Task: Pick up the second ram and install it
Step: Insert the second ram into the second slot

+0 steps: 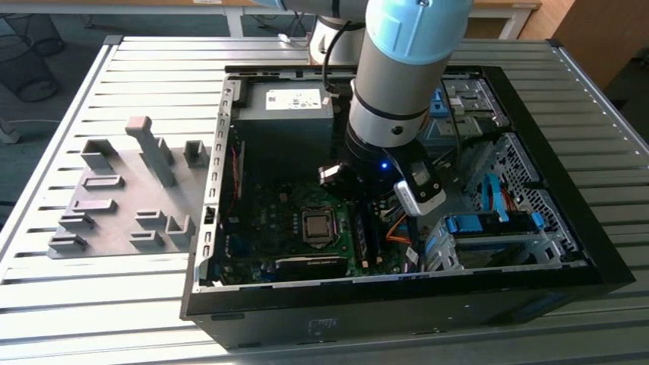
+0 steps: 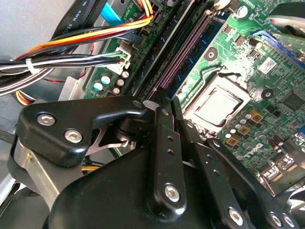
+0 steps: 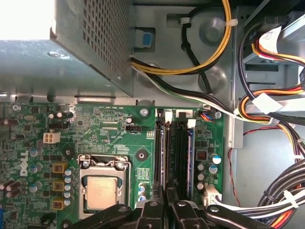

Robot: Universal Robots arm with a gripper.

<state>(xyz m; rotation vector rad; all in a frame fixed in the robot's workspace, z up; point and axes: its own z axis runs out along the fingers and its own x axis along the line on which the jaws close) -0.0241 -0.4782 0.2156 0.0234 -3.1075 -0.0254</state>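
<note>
Fingers over mobo RAM slots

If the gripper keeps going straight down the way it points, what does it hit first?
Most likely the memory slots on the motherboard: in both wrist views the gripper points into the open computer case, lined up with them. How much gap remains is unclear.

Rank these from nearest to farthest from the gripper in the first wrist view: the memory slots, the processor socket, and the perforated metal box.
1. The memory slots, running straight out from the gripper.
2. The processor socket, off to one side of the slots on the green board.
3. The perforated metal box, beyond the board's far edge.
</note>
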